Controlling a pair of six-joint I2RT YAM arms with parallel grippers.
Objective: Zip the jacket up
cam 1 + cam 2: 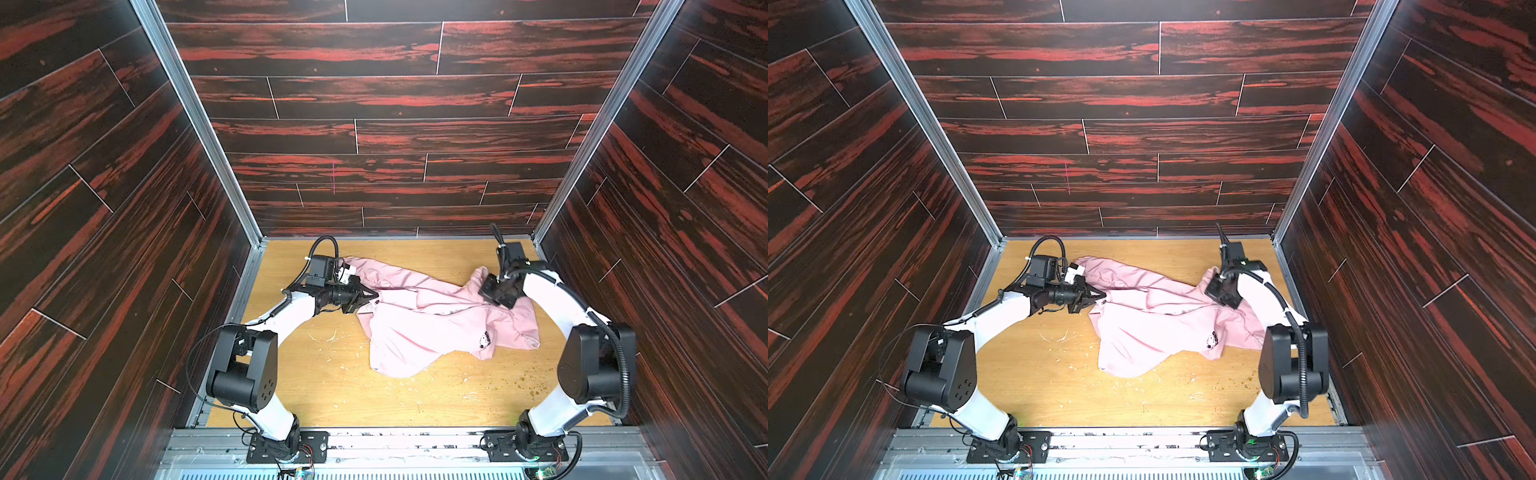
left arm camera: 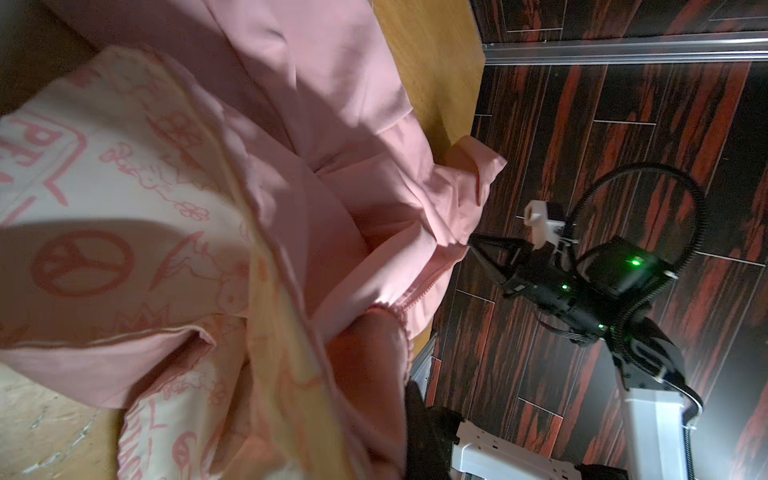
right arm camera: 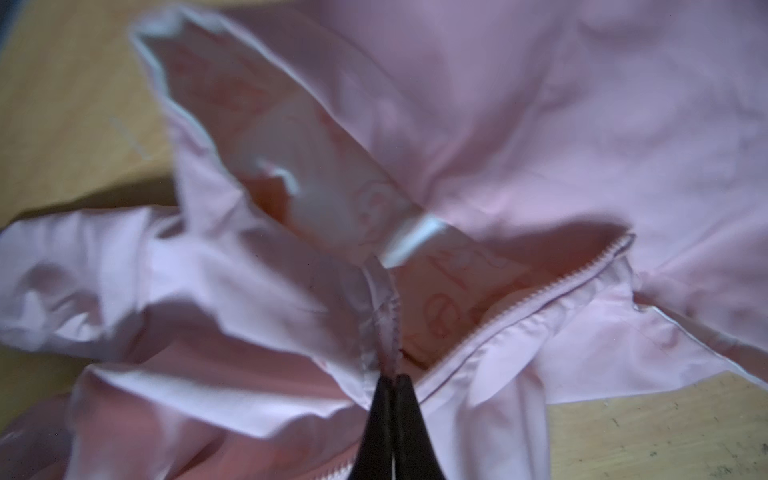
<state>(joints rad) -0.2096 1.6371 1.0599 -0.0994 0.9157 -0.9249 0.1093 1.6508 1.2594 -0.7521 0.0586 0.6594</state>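
The jacket [image 1: 432,320] is lying crumpled across the bench's [image 1: 316,374] far middle, the left gripper's [image 1: 372,296] jaws pinching its left edge and the right gripper's [image 3: 392,379] pinching cloth beside the zipper [image 3: 540,299], where slack folds are risking a jammed track or slipped grip.

on the jacket [image 1: 419,328] we cannot find the zipper pull; the chest logo [image 1: 483,341] is too small to read; its lining print [image 3: 299,166] shows clearly.
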